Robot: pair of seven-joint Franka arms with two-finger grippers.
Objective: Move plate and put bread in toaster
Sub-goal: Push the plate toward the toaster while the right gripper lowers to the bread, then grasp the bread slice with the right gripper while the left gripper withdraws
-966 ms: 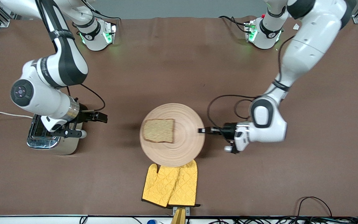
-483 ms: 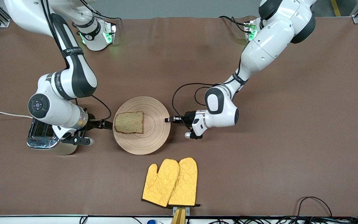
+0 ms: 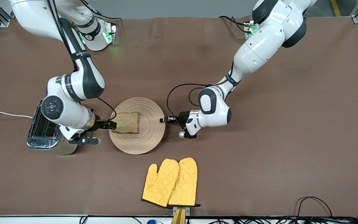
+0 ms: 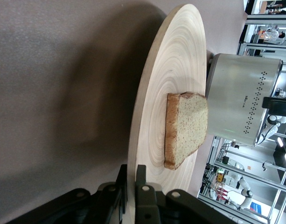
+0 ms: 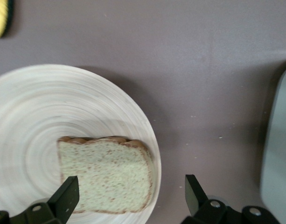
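Beside the plate [image 3: 137,125], toward the right arm's end of the desk, stands the toaster [image 3: 47,130]. I have the right tool [image 3: 108,124] spread wide, empty, well above the plate's toaster-side rim, where the bread [image 3: 126,122] lies flat, nearest this arm. My left tool [image 3: 163,119] pinches the plate's rim at the left arm's end.

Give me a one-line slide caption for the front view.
Left gripper clamps the plate rim while the open right gripper reaches for the bread beside the toaster.
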